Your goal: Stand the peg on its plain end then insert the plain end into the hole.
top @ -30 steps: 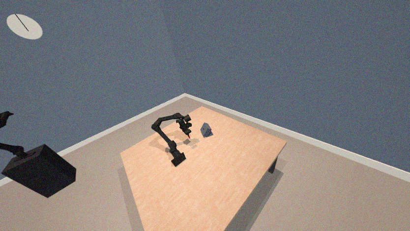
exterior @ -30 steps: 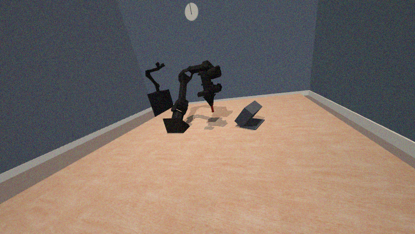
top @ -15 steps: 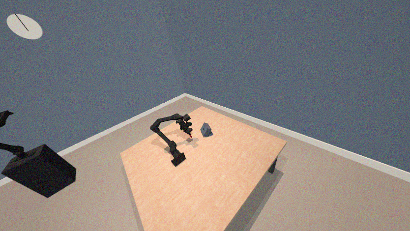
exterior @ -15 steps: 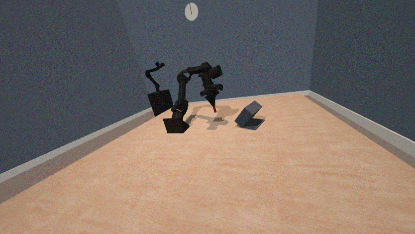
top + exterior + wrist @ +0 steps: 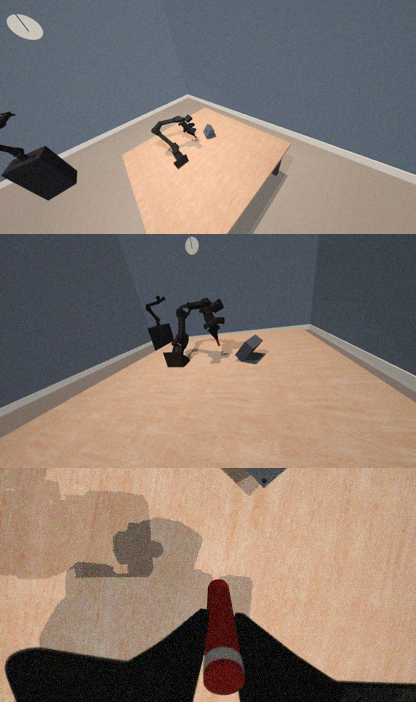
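My gripper (image 5: 192, 133) (image 5: 214, 334) (image 5: 220, 619) is shut on the red peg (image 5: 195, 136) (image 5: 218, 342) (image 5: 220, 618). I hold the peg in the air above the table (image 5: 221, 179) (image 5: 262, 408) (image 5: 325, 593). Its white band (image 5: 223, 655) sits at the end near my fingers, and the plain end points away from me, down and forward at a tilt. The grey sloped panel (image 5: 209, 131) (image 5: 249, 346) (image 5: 256, 475) stands ahead of the peg tip. Its dark hole (image 5: 264, 480) shows at the top edge of the wrist view.
The arm's base (image 5: 181, 160) (image 5: 175, 359) stands on the table behind the gripper. A black box with a second arm (image 5: 40, 171) (image 5: 159, 334) stands off the table. The table edges lie far from the gripper.
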`<state>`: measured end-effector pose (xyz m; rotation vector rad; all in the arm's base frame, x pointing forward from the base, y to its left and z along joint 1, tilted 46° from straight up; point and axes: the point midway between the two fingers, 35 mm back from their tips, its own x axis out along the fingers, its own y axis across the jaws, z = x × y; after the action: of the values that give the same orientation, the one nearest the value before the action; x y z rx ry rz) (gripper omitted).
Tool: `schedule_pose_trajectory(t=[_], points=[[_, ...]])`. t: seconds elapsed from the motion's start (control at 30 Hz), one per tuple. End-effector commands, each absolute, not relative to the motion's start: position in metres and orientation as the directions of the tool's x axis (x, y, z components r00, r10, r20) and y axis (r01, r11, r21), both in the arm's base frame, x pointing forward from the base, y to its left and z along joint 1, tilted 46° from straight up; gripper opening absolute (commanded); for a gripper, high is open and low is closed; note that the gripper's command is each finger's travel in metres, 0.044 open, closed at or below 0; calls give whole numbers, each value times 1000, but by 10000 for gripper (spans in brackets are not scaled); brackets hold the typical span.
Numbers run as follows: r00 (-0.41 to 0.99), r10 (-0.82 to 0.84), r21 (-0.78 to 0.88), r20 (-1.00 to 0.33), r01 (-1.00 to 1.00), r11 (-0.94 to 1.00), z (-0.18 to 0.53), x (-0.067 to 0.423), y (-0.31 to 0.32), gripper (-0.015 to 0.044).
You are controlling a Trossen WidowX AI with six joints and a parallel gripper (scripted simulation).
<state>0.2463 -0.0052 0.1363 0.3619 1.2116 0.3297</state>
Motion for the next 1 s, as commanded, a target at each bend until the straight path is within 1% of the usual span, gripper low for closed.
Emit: schedule_pose_trajectory(t=[0.0,0.47,0.97], points=[[349,406,404,-844,-83,911,136,251,-6,0],[454,337,299,-825,-157,941,142,266,-9,0],[569,272,181,-776,-213,960,154,282,-10,0]])
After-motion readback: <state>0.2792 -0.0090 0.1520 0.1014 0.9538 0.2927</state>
